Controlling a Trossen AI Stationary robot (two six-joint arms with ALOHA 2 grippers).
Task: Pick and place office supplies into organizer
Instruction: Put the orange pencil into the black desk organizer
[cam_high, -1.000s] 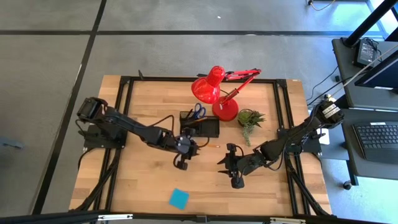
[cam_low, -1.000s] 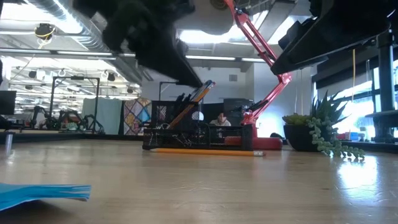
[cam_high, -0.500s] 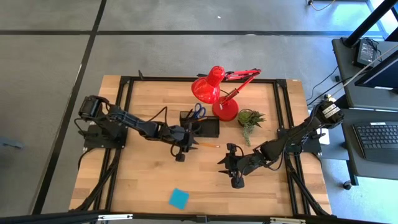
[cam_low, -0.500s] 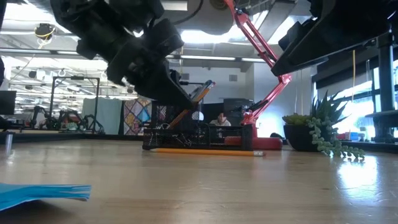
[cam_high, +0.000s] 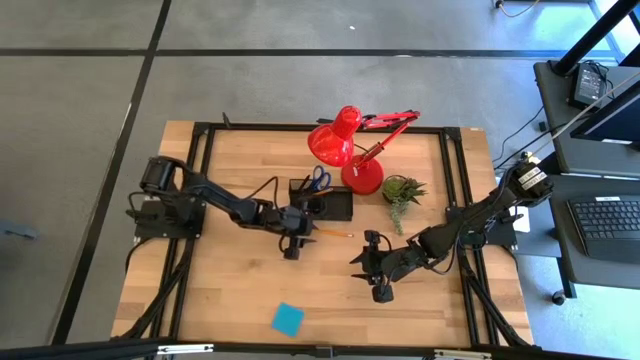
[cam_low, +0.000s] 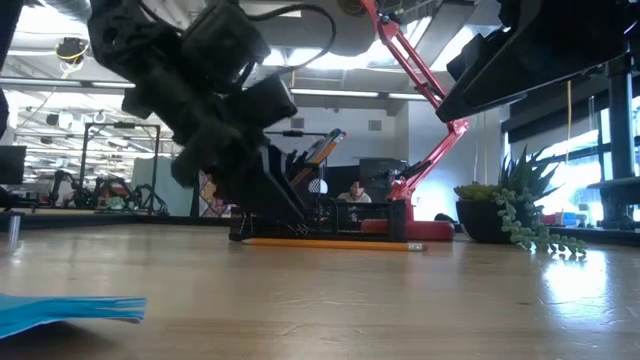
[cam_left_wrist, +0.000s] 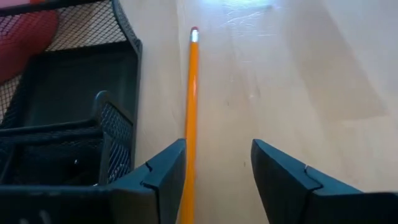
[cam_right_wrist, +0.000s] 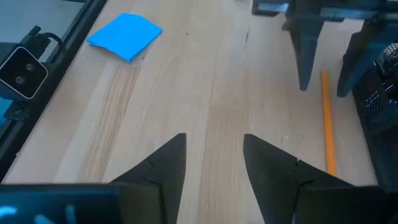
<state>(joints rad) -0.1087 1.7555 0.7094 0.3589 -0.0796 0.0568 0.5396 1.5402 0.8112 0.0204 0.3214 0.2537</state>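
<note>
An orange pencil (cam_left_wrist: 191, 93) lies flat on the table along the near side of the black mesh organizer (cam_high: 322, 205), also seen in the low view (cam_low: 330, 243). My left gripper (cam_left_wrist: 217, 168) is open and low over the pencil's end, slanting down; the pencil runs close under one finger (cam_left_wrist: 165, 177). Blue-handled scissors (cam_high: 318, 178) and another orange pencil (cam_low: 320, 148) stand in the organizer. A blue sticky-note pad (cam_high: 288, 319) lies near the table's front edge. My right gripper (cam_right_wrist: 214, 162) hovers open to the right, holding nothing. My left gripper stands open over the pencil's end (cam_left_wrist: 188, 140), coming slanted down from the table's left, fingers along the pencil. The pencil lies flat on the table beside one finger's inner edge. Whether that finger touches it, I cannot tell.
A red desk lamp (cam_high: 350, 150) stands behind the organizer, and a small green potted plant (cam_high: 402, 192) to its right. Bare wood lies between the two grippers and toward the near edge around the blue pad (cam_right_wrist: 126, 35).
My left gripper has come down toward the table and moved toward the far edge, ending close to the pencil beside the organizer. The pencil and the pad have stayed where they were.
</note>
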